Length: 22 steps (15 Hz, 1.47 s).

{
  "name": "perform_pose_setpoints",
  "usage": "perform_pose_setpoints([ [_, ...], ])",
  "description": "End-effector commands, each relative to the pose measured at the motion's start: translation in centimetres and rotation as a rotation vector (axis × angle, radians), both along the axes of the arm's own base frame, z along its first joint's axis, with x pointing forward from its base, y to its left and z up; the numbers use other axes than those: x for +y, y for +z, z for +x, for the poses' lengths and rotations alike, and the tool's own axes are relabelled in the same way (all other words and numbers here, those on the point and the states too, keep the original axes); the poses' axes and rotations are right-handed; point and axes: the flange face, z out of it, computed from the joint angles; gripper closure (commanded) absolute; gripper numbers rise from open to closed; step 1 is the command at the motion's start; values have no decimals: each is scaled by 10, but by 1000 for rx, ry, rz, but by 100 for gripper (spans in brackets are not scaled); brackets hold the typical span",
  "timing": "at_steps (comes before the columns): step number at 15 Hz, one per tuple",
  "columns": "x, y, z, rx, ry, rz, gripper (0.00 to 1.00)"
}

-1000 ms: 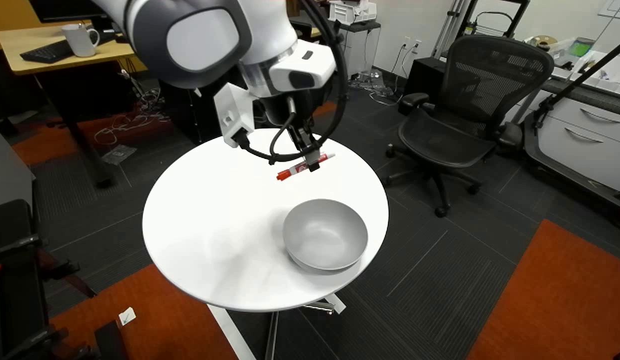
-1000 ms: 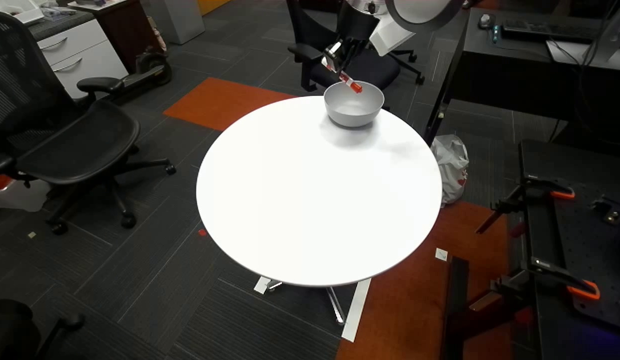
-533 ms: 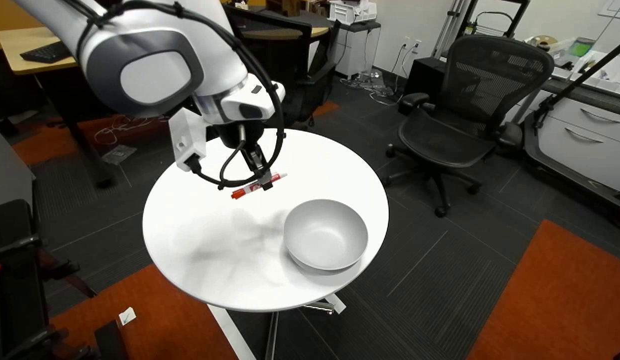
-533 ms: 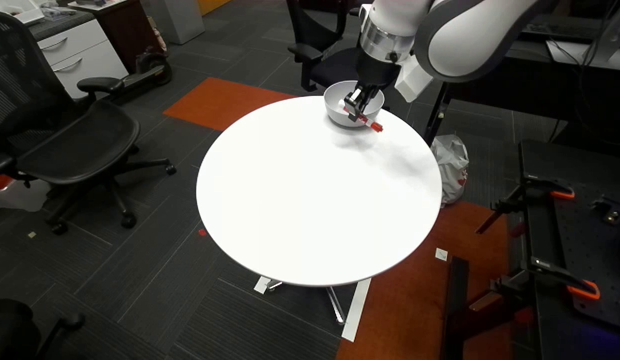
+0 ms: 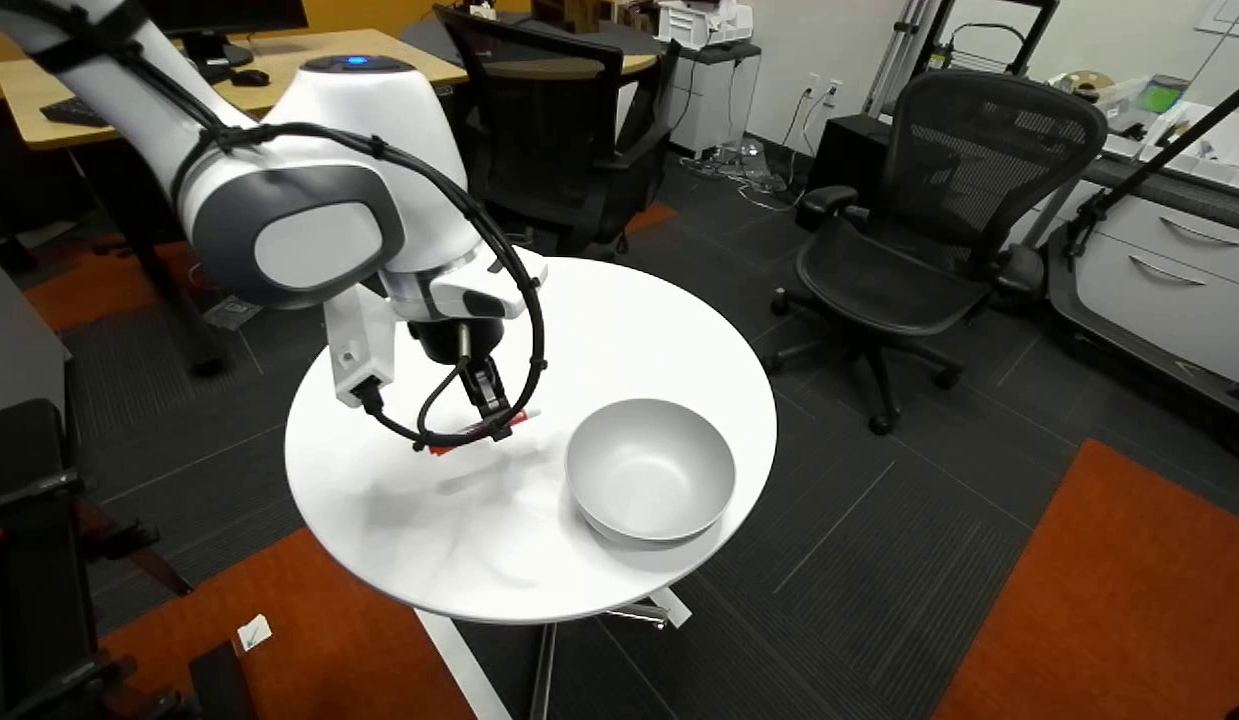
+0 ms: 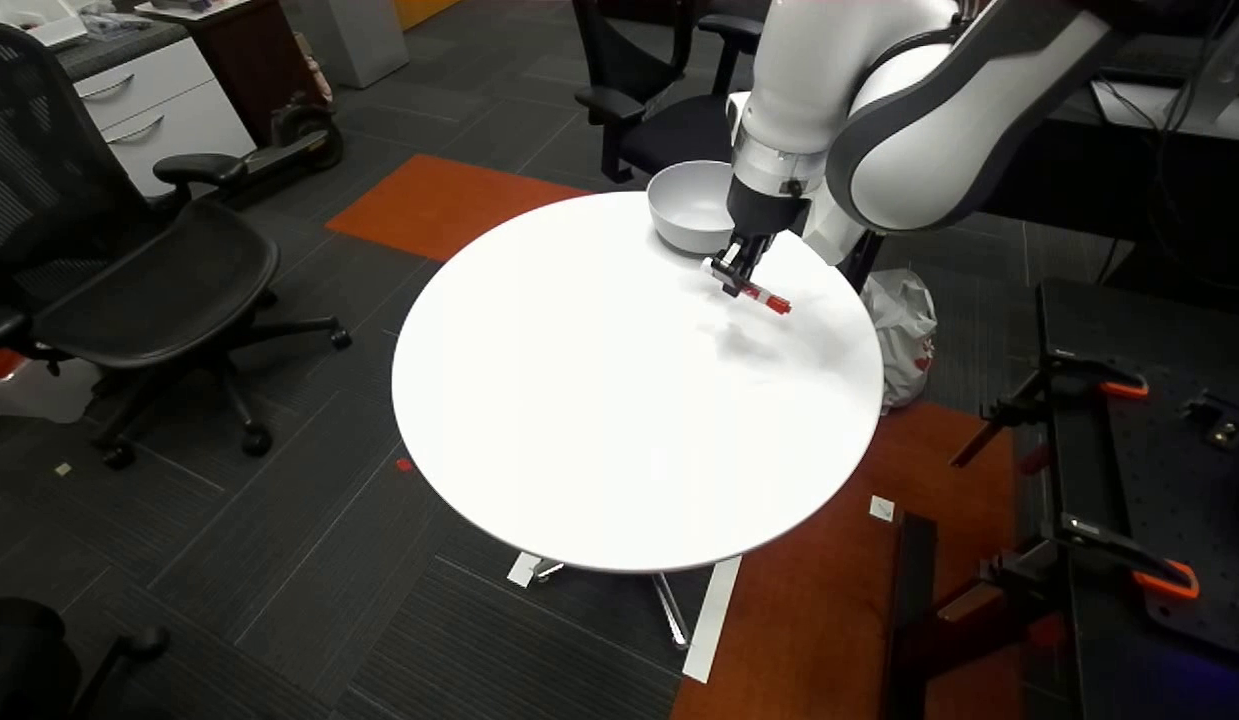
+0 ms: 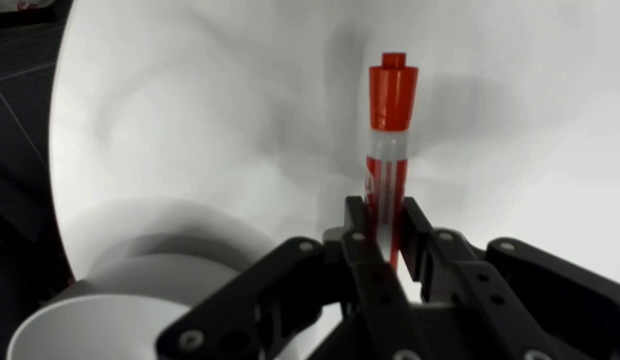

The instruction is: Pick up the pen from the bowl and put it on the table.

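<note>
My gripper [image 7: 382,207] is shut on the pen [image 7: 390,145], a red and white marker. Its red cap points away from the fingers in the wrist view; its far end is partly hidden between them. In both exterior views the gripper [image 5: 497,428] [image 6: 729,280] holds the pen [image 5: 519,418] [image 6: 776,303] nearly level, a little above the round white table [image 5: 639,330] [image 6: 599,400], with a shadow below. The light grey bowl [image 5: 649,480] [image 6: 687,205] stands upright beside the gripper, near the table edge, and looks empty. The bowl [image 7: 99,325] also shows at lower left in the wrist view.
A black mesh chair [image 5: 939,250] stands on the floor near the table. A wooden desk [image 5: 319,55] is behind the arm. A black bench with orange-tipped clamps [image 6: 1079,480] and a plastic bag [image 6: 899,330] are beside the table in an exterior view.
The arm has moved with the pen from over the bowl's side to beside the bowl and has come down closer to the tabletop. The pen stays in the gripper. The bowl has not moved.
</note>
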Motion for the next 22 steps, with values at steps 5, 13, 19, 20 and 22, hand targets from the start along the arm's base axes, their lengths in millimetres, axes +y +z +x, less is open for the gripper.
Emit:
perform_pose_setpoints([
  [5, -6, -25, 10, 19, -5, 0, 95],
  [13, -13, 0, 14, -16, -5, -18, 17],
  [19, -9, 59, 4, -82, 67, -9, 0],
  [20, -7, 67, 0, -85, 87, -4, 0],
  [22, -4, 80, -7, -89, 124, 3, 0],
])
